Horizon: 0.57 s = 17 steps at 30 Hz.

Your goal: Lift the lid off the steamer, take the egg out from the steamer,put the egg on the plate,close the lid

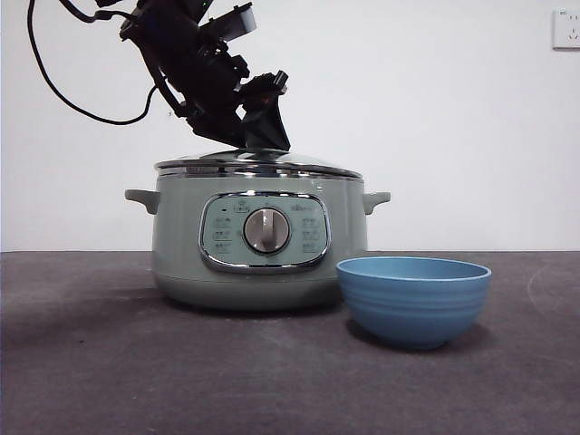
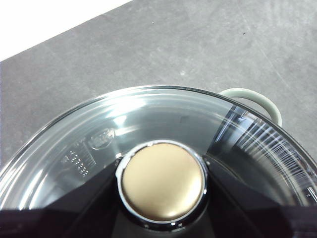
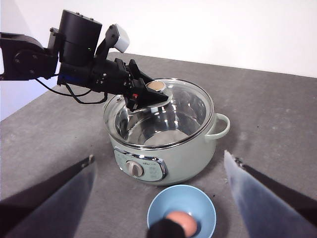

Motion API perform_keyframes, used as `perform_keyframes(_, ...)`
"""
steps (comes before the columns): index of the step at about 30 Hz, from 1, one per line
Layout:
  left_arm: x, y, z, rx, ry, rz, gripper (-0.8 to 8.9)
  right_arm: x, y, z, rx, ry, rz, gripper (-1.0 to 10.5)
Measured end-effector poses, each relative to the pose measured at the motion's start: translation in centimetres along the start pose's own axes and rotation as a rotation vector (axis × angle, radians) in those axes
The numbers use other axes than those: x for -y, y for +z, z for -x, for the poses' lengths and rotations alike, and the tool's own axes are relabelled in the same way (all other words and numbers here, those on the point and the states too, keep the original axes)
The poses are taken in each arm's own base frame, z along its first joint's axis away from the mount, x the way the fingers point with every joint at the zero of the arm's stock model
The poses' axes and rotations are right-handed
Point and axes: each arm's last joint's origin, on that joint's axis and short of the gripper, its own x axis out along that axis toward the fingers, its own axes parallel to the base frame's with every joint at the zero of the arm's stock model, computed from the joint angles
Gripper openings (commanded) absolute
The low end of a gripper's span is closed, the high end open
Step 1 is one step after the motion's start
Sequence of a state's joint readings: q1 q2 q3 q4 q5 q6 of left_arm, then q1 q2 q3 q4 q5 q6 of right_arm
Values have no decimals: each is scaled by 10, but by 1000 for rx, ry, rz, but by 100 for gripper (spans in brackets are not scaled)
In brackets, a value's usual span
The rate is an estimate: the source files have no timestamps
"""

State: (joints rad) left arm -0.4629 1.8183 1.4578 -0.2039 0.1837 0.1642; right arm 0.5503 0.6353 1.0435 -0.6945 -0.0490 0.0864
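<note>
Lid (image 1: pixel 258 164) sitting level on steamer (image 1: pixel 258 263), chrome rim meeting pot rim all round in front view. Left gripper (image 3: pixel 151 94) reaching down at a slant from upper left, both jaws bracketing the knob (image 2: pixel 163 181) dead centre, seemingly clamping it though contact not plainly visible. Egg (image 3: pixel 181 223) already lying in plate (image 1: pixel 414 299), just beside steamer's front, so likely finishing the closing step. Releasing calling for nothing more than spreading the jaws and rising straight up along the knob's vertical axis, knob lying directly between the pads. Right gripper (image 3: pixel 158 198) hovering spread wide, holding nothing, short of plate and nearer the egg; left nearer the lid.
</note>
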Motion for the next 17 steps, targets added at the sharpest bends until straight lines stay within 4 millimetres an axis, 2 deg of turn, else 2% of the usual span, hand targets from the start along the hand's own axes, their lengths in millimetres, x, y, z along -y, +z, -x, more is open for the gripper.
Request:
perform_keyframes(3, -1, 0, 1, -6, 1, 2, 12, 0, 0, -1, -2, 0, 0, 440)
perform_keyframes(4, -1, 0, 1, -8, 1, 2, 64, 0, 0, -1, -3, 0, 0, 441)
perform_keyframes(5, 0, -1, 1, -11, 1, 3, 142, 0, 0, -1, -4, 0, 0, 440)
perform_keyframes(7, 0, -1, 2, -15, 1, 3, 370, 0, 0, -1, -4, 0, 0, 440)
perform_keyframes(9, 0, -1, 3, -20, 0, 4, 489, 0, 0, -2, -6, 0, 0, 440)
perform_keyframes(17, 1, -1, 6, -41, -8, -11, 503, 0, 0, -2, -7, 0, 0, 440)
